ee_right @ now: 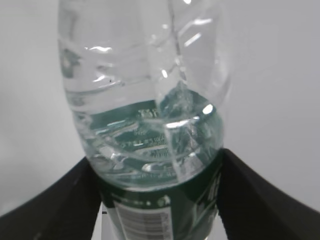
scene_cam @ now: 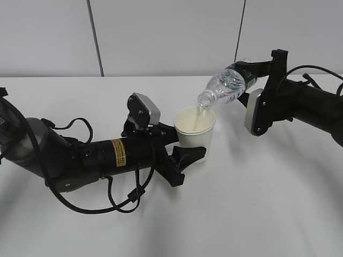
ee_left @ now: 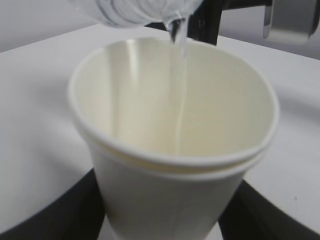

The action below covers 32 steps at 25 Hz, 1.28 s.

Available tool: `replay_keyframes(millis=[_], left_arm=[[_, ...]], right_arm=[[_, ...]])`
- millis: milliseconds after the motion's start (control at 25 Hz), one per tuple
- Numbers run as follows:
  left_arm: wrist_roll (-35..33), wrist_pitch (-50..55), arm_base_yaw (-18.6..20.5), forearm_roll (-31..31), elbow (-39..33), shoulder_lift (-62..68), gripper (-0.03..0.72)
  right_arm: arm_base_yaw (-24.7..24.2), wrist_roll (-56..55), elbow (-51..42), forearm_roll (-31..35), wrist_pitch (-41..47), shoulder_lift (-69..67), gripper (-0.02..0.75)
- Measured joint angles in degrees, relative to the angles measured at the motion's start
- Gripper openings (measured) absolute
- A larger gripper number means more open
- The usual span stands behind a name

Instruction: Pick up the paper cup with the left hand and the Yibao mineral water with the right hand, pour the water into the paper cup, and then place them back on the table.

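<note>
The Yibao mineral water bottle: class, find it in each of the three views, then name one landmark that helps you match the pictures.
Exterior view: the Yibao mineral water bottle is upper right of centre, tilted mouth-down over the paper cup.
Left wrist view: only its neck end shows, at the top edge above the cup.
Right wrist view: it fills the centre, between the right gripper's fingers.
Shared landmark: its dark green label band, plain in the exterior and right wrist views.

I log: cup (scene_cam: 195, 128), matt white paper; bottle (scene_cam: 228, 85), glossy clear ribbed plastic; desk (scene_cam: 257, 203), smooth matt white.
</note>
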<state>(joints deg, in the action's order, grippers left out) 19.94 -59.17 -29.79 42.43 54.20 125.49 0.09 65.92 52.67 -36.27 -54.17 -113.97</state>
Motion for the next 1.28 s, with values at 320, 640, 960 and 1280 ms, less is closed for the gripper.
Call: replay_keyframes(millis=[320, 640, 960, 1280], left_arm=[[0.13, 0.00, 0.00, 0.82, 0.00, 0.00, 0.410], [0.13, 0.00, 0.00, 1.31, 0.00, 0.00, 0.409], [0.30, 0.50, 0.00, 1.49, 0.00, 0.00, 0.409], [0.34, 0.56, 0.00, 1.66, 0.00, 0.00, 0.409]], right_arm=[[0.00, 1.25, 0.00, 0.00, 0.00, 0.00, 0.490], [0.00, 2.42, 0.00, 0.00, -0.13, 0.00, 0.490], [0.00, 3.61, 0.00, 0.35, -0.19, 0.00, 0.490], [0.00, 4.65, 0.00, 0.43, -0.32, 0.00, 0.490]])
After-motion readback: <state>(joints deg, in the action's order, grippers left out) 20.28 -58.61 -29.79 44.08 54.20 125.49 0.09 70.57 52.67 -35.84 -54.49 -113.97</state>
